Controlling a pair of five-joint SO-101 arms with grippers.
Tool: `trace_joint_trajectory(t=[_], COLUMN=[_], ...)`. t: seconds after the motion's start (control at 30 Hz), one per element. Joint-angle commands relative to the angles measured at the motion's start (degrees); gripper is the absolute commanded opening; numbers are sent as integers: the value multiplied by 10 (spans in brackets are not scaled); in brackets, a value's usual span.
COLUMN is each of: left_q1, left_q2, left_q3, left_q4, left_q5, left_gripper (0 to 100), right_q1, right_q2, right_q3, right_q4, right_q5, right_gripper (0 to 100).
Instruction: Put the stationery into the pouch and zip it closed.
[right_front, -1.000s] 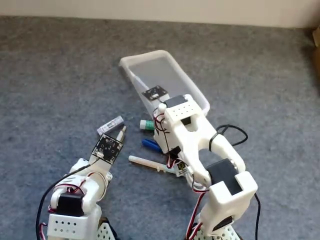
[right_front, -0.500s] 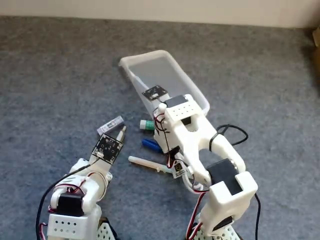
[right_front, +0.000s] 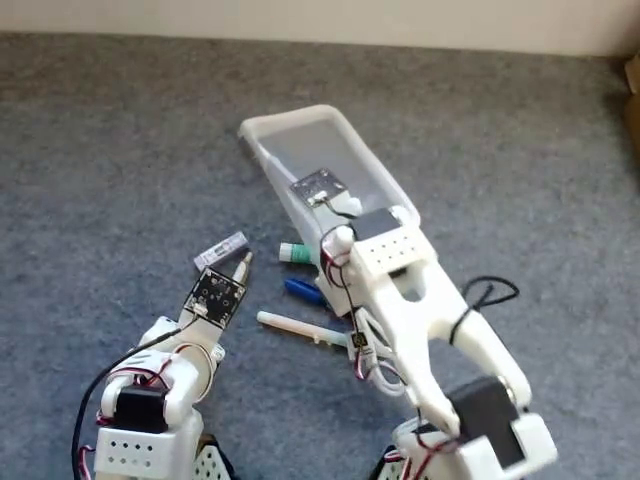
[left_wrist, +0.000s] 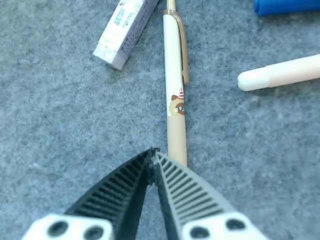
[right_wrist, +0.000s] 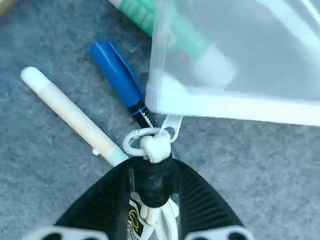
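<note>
Tip of left gripper (left_wrist: 152, 152) is pinched together, empty, just beside cream pen (left_wrist: 175, 85); it should spread and straddle the barrel squarely. Beyond lie blue pen (right_wrist: 117, 75) and white marker (right_wrist: 70, 115), loose. Farther, right gripper (right_wrist: 152, 167) is clamped on zip pull (right_wrist: 150, 142); best used to steady pouch (right_front: 320, 150), farthest on carpet (right_front: 120, 150).

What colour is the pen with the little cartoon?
The pen is cream with a gold clip, clearest in the left wrist view.
</note>
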Motion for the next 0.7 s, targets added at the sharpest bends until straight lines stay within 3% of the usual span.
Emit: trace_joint_trajectory(t=[0.0, 0.23, 0.67], left_q1=[-6, -6, -6], left_q2=[-7, -7, -7], left_q3=[13, 13, 13], left_q4=[3, 3, 3], left_q5=[-3, -3, -3], left_gripper=[7, 7, 7], right_q1=[6, 5, 5], right_q2=[-96, -185, -341], right_q3=[13, 46, 177], right_q4=[-15, -29, -159], right_q5=[10, 10, 6], right_gripper=[5, 5, 5])
